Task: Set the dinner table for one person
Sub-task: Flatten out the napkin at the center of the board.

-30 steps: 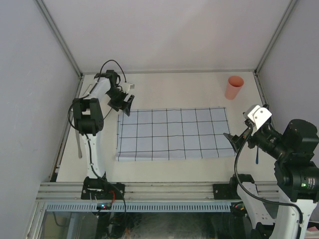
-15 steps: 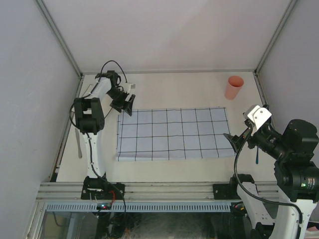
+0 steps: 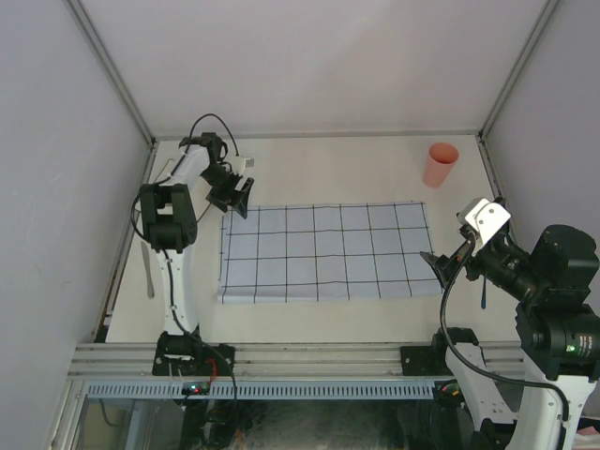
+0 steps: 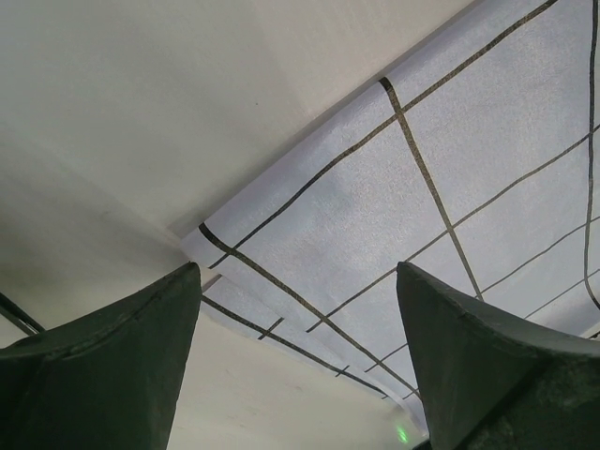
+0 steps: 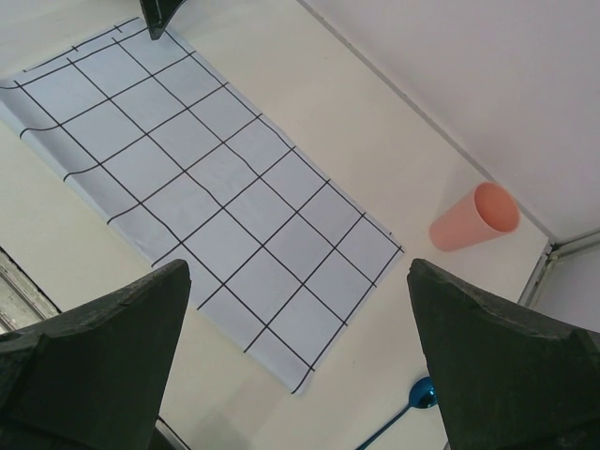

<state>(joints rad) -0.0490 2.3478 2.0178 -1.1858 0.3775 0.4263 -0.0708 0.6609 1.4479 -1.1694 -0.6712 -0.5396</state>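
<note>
Lying on dinner table, gridded cloth, pink cup, blue spoon

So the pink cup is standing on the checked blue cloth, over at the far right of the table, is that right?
Not quite: the pink cup stands on the bare table, just beyond the checked blue cloth, at the far right. The top view shows the gap between them.

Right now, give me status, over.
Left gripper open at far-left corner of cloth. Right gripper open, empty. Cloth spread on dinner table. Cup far right, clear.
</note>
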